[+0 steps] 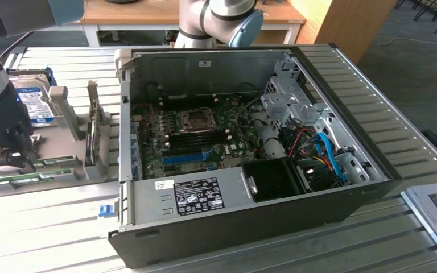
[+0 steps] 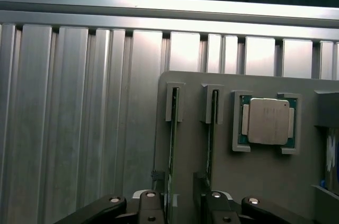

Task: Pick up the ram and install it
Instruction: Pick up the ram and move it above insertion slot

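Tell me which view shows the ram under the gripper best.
The wrist view: the ram stands edge-on in its slot, running between the open fingers. The exterior view shows its green side low in the holder, partly behind the gripper.

Bright, uneven daylight; the wrist view is dimmer.
Glare whitens the ribbed bench point(image 2: 185, 49) in the wrist view; the open computer case point(image 1: 203, 71) is shadowed inside.

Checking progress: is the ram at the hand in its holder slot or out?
In. The ram stands on edge in the holder, one end in its clip, the hand at the other.
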`<state>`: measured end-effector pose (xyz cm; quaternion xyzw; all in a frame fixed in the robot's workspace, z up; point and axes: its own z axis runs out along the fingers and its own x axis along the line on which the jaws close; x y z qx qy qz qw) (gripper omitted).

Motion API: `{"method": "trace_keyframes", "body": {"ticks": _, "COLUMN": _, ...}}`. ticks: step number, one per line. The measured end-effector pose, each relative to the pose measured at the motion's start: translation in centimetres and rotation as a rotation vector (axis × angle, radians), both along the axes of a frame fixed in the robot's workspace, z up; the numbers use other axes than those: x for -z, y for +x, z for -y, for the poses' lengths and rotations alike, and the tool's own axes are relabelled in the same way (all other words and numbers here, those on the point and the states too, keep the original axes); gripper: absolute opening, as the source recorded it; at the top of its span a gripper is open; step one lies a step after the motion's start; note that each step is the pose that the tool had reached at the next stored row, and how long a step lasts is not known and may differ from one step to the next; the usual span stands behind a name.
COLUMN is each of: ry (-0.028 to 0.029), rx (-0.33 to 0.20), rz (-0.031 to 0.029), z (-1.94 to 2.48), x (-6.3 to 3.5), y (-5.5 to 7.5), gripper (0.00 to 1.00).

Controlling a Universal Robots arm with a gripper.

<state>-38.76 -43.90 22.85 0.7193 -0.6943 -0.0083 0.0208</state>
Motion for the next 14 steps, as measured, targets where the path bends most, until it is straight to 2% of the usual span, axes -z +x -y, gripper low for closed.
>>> {"method": "trace_keyframes", "body": {"ticks": 6, "ry": -0.0001, "rx": -0.001, "rz": -0.0003, "z": 0.00, "x": 0.02, "y": 0.20, "gripper": 0.35}}
{"method": "trace_keyframes", "body": {"ticks": 14, "ry": 0.0000, "rx": -0.002, "rz": -0.0002, "z": 0.00, "x": 0.83, "y": 0.21, "gripper": 0.35}}
